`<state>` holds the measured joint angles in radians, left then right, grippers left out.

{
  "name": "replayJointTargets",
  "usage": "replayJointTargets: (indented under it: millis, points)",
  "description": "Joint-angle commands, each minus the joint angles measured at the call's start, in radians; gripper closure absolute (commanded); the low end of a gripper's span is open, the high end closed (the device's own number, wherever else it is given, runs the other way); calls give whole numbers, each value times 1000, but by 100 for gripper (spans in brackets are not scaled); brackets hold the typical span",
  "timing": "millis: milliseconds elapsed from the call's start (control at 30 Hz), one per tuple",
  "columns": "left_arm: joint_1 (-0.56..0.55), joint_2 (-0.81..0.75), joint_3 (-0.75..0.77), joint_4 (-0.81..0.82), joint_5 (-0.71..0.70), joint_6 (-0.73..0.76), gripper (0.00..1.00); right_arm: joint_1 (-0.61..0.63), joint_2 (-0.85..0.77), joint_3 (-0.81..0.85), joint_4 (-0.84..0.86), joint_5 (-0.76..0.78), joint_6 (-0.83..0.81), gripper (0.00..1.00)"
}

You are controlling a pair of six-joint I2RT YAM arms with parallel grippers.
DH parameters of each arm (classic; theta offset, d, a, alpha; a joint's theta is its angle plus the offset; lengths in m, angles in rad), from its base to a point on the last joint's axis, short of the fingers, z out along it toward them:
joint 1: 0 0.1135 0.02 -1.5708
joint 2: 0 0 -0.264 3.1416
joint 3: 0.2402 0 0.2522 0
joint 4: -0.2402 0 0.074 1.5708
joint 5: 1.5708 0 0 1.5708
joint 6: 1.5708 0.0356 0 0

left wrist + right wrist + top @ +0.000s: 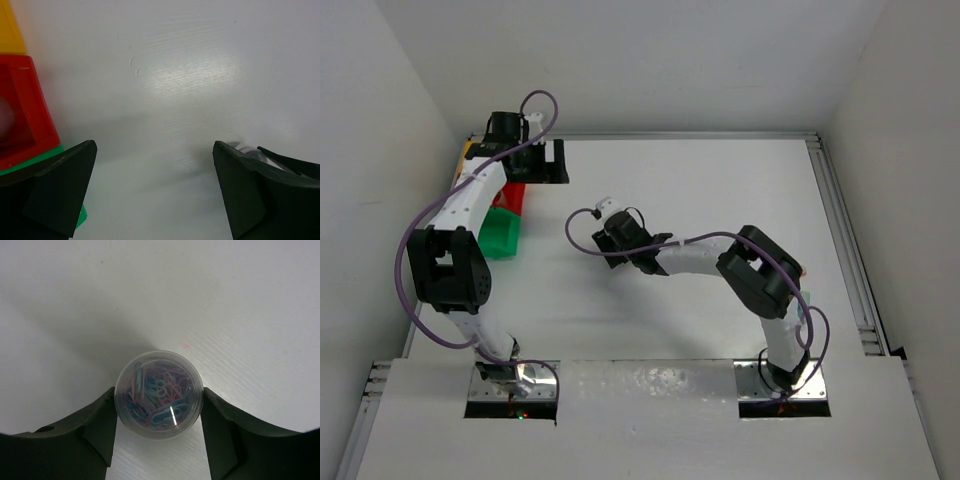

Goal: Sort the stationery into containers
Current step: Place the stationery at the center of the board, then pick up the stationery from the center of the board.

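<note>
Right hand [158, 407] first: its fingers press against either side of a clear round tub of paper clips [159, 390], closed partway around it, lid facing the wrist camera. It's round, so there's no long axis to line up, and it sits upright in the grip. Whether it's off the desk [720, 180], I can't tell.

From above, that hand sits mid-desk and the bins lie off to its left. The green bin [502, 235] is the nearest, the red bin [513, 196] is just beyond it, and the yellow bin [467, 152] is tucked in the far-left corner. That's the relation that counts: the carry goes left and slightly far.

Now the left hand [155, 187]: spread wide, nothing between its fingers, hovering just right of the red bin. A pale item [6, 117] shows inside that bin, too blurred to name. This hand is nearer the bins but empty, and its arm lies across the row, so I'd judge the right hand needs room to come in.
</note>
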<state>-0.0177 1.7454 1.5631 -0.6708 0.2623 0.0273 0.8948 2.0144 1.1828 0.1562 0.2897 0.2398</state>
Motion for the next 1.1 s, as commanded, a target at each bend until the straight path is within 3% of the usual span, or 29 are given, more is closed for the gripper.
replayJointTargets:
  millis: [0, 67, 100, 233, 400, 533, 633, 800, 1067]
  points:
    - [-1, -46, -11, -13, -15, 54, 0, 0, 13, 55, -86, 25, 6, 65]
    - [-4, -44, -12, -16, -8, 57, 0, 1, 6, 60, -90, 17, 1, 47]
    - [-4, -43, -9, -18, -2, 63, 0, -2, -12, 58, -92, 22, 10, 29]
    - [-33, -44, 26, -59, 69, 129, 0, 0, -125, 29, -90, -9, 10, 1]
    - [-143, -41, 60, -156, 155, 310, 0, -7, -357, -89, -113, -93, -39, 1]
    - [-298, -12, 60, -274, 114, 462, 0, -48, -574, -184, -282, -95, -53, 1]
    - [-389, -30, -44, -199, 39, 456, 0, -135, -750, -288, -404, -40, -45, 1]
    - [-516, -27, -115, -107, -80, 435, 0, -227, -897, -438, -460, 46, 41, 1]
    - [-567, 25, -212, 46, -178, 385, 0, -312, -1062, -564, -465, 60, 110, 1]
